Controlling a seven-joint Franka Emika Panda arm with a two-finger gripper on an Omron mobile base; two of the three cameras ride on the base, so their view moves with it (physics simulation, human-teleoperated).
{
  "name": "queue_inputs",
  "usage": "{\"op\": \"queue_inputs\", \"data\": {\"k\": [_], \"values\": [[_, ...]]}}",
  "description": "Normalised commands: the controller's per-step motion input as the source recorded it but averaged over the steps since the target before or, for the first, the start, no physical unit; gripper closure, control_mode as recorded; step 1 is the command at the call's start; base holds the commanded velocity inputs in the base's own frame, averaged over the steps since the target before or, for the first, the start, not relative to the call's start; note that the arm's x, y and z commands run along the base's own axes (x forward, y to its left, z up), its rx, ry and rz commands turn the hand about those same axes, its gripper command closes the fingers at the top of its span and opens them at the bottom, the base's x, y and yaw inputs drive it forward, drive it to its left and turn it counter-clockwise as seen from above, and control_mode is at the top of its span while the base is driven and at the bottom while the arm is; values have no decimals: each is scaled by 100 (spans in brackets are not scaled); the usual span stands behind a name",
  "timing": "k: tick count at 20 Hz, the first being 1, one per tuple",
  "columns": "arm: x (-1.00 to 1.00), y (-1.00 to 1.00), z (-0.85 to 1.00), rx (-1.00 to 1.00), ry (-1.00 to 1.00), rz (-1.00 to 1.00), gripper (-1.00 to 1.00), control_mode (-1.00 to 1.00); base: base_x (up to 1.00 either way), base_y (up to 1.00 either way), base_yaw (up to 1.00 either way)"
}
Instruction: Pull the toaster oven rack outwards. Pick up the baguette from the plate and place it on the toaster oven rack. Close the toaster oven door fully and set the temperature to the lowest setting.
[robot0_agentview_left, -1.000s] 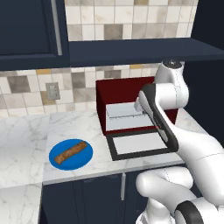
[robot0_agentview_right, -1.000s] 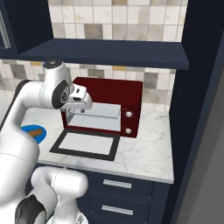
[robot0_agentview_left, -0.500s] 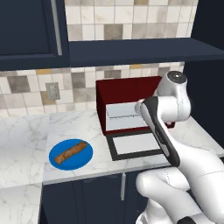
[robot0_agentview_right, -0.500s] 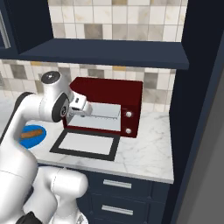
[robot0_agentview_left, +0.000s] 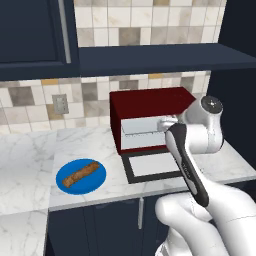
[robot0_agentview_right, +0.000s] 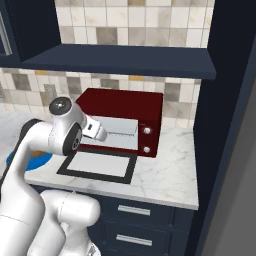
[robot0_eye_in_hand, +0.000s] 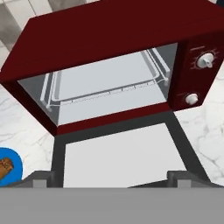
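Observation:
The dark red toaster oven (robot0_agentview_left: 150, 102) (robot0_agentview_right: 125, 102) (robot0_eye_in_hand: 109, 35) stands on the counter. Its toaster oven door (robot0_agentview_left: 152, 167) (robot0_agentview_right: 100, 165) (robot0_eye_in_hand: 118, 157) lies folded down flat. The light-grey toaster oven rack (robot0_agentview_left: 142, 127) (robot0_agentview_right: 122, 127) (robot0_eye_in_hand: 105, 94) sits inside the cavity. My gripper (robot0_agentview_left: 167, 122) (robot0_agentview_right: 97, 131) (robot0_eye_in_hand: 111, 179) hangs open just in front of the cavity, above the door, holding nothing. Left of the oven, the brown baguette (robot0_agentview_left: 80, 172) (robot0_eye_in_hand: 4, 166) lies on the blue plate (robot0_agentview_left: 95, 180) (robot0_agentview_right: 37, 162) (robot0_eye_in_hand: 13, 173), which my arm partly hides in the right base view.
Two pale knobs (robot0_eye_in_hand: 205, 60) (robot0_eye_in_hand: 191, 99) sit on the oven's right panel. A dark shelf (robot0_agentview_left: 150, 60) hangs over the oven, and a tall dark cabinet (robot0_agentview_right: 225, 125) closes off the right. White marble counter (robot0_agentview_left: 30, 165) stretches to the left of the plate.
My arm's upper joint has sunk lower and the hand has dropped slightly in front of the oven. The jaws stay open; oven, plate and baguette have not moved.

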Motion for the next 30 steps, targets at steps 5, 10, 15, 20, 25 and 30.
{"op": "queue_inputs", "data": {"k": [5,10,15,20,25,30], "values": [[0,-14,-7,0,-13,0,-100,-100,0,0,0],[0,-21,-3,0,-15,0,-100,-100,0,0,0],[0,-13,0,4,-14,0,-100,-100,0,0,0],[0,-1,0,5,-7,0,-100,-100,0,0,0],[0,0,0,7,0,0,-100,-100,0,0,0],[2,0,0,1,0,0,-100,-100,0,0,0]]}}
